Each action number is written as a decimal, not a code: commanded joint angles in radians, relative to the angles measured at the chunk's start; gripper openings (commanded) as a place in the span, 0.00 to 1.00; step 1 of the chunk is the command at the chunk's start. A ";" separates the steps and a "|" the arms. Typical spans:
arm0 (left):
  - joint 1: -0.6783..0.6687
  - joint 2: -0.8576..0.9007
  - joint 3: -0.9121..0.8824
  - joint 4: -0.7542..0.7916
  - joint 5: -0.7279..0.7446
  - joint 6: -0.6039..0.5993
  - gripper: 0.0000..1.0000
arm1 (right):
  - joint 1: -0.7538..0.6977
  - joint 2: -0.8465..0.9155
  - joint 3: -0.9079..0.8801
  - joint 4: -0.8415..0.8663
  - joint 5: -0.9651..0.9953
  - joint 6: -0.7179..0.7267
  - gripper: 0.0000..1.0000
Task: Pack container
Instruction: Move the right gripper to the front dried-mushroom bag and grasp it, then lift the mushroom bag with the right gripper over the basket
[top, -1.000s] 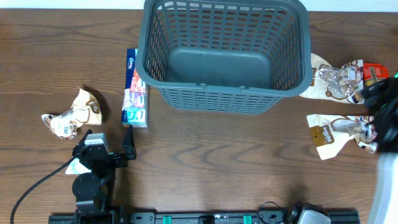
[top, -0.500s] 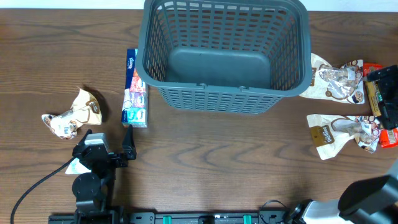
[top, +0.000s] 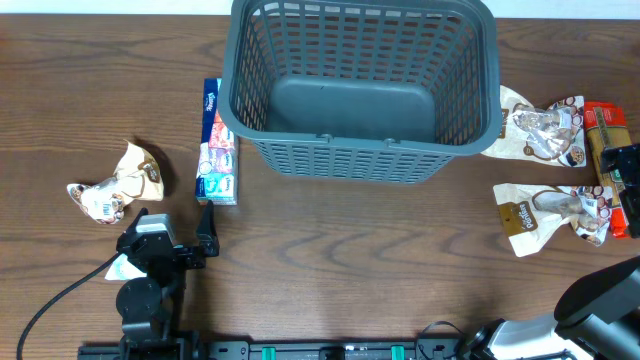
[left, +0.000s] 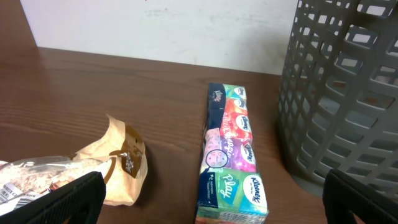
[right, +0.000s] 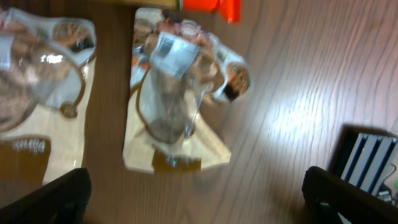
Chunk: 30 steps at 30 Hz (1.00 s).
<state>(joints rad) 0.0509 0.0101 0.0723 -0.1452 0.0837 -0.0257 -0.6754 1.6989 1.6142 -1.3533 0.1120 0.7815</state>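
The container (top: 365, 150) is a large dark grey lattice basket, empty, at the back middle of the table; its wall (left: 348, 93) fills the right of the left wrist view. A colourful tissue pack (top: 217, 142) (left: 229, 155) lies just left of it. My left gripper (top: 172, 232) (left: 214, 208) is open near the front left, a little short of the tissue pack and holding nothing. Two beige snack packets (top: 535, 128) (top: 550, 212) lie to the right of the basket. My right gripper (top: 628, 190) (right: 199, 205) hangs open above the nearer packet (right: 177, 99), empty.
A crumpled snack packet (top: 115, 185) (left: 118, 162) lies left of the tissue pack. A red-orange pack (top: 605, 118) (right: 211, 5) sits at the far right edge. A white scrap (top: 120, 268) shows under the left arm. A black rail (top: 330, 350) runs along the table's front.
My right arm has come down at the right edge, uncovering the red-orange pack and the packets. The left arm has not moved.
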 joint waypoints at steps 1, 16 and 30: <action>0.005 -0.007 -0.029 -0.005 0.014 -0.002 0.99 | -0.005 0.005 -0.089 0.065 0.046 0.013 0.99; 0.005 -0.007 -0.029 -0.005 0.014 -0.002 0.99 | -0.004 0.005 -0.494 0.500 -0.102 -0.043 0.99; 0.005 -0.007 -0.029 -0.005 0.014 -0.002 0.99 | -0.004 0.005 -0.697 0.741 -0.125 -0.058 0.99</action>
<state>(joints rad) 0.0509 0.0101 0.0723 -0.1452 0.0837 -0.0257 -0.6758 1.7016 0.9588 -0.6380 -0.0082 0.7376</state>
